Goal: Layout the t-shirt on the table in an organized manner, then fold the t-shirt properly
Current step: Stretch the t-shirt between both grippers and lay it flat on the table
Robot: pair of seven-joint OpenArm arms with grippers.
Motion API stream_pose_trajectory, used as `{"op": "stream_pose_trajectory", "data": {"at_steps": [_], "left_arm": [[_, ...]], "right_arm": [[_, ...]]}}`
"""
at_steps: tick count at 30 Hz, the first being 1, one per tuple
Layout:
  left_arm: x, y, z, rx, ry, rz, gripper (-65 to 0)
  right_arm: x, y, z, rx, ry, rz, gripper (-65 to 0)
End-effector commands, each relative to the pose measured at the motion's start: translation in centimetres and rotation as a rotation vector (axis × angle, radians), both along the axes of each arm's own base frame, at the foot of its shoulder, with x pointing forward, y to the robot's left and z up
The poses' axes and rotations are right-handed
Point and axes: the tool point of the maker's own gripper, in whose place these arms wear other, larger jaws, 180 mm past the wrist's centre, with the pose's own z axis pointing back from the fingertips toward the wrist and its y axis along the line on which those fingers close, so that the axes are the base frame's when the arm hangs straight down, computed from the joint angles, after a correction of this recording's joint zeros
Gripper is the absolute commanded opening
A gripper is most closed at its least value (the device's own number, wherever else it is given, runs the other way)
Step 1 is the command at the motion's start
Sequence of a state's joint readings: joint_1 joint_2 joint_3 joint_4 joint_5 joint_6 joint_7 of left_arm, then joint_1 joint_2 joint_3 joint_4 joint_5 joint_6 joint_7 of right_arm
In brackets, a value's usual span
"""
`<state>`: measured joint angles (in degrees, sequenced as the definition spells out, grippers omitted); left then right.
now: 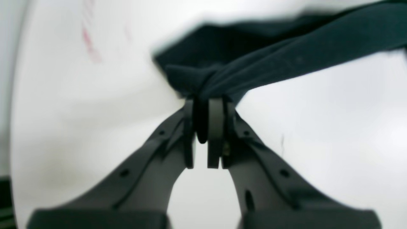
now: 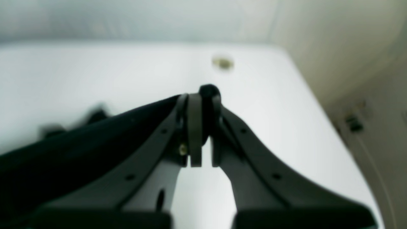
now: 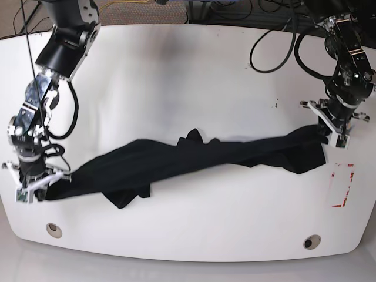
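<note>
While stretched taut between two arms, one black t-shirt (image 3: 194, 155) spanned the white tabletop (image 3: 176, 76) from near its left edge to near its right in the base view, bunched into a long twisted band. Left wide bare surface behind the cloth and a narrower strip in front, toward the near rim. Sagged onto the tabletop along its middle, with a small fold poking up near the center and a flap trailing toward the front.

Left tool (image 1: 205, 105) clenched on a gathered corner of the t-shirt, jaws pressed together on the fabric, arm reaching down from the far right corner beside a red-marked rectangle (image 3: 342, 185). Right tool (image 2: 203, 105) likewise clamped on the opposite end, a nub of black cloth showing above its tips, arm bent down along the left edge close to the rim.

Counted: one garment, two arms, two tools, two round grommet holes (image 3: 53, 228) near the front edge, one red rectangle.
</note>
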<state>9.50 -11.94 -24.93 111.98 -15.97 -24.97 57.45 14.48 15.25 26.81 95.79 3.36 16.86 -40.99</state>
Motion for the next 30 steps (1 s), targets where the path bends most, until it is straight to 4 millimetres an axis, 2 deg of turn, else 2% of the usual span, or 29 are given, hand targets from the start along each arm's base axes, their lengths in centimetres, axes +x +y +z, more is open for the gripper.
{"op": "stream_pose_trajectory", "data": {"at_steps": [1,4,13,18,30], "left_arm": [[-0.9,0.3,0.1,0.014,-0.025,-0.003,-65.0],[-2.6,0.3,-1.3,0.012,0.015,-0.008,-65.0],[-6.5,0.3,-4.1,0.012,0.130,-0.008,-65.0],[-7.9,0.7,-4.7,0.022,0.166,-0.004,-65.0],[-9.7,1.8,-5.3,0.059,0.223,-0.013,-65.0]], "right_arm": [[-1.1,-0.2,0.7,-0.011,-0.048,-0.005,-64.8],[-3.2,-0.2,-2.2,0.013,0.012,-0.016,-64.8],[-9.0,0.6,-8.4,0.060,0.163,-0.016,-64.8],[-11.7,0.9,-10.7,0.090,0.222,-0.033,-64.8],[-15.8,0.7,-13.4,0.127,0.279,-0.084,-64.8]]}}
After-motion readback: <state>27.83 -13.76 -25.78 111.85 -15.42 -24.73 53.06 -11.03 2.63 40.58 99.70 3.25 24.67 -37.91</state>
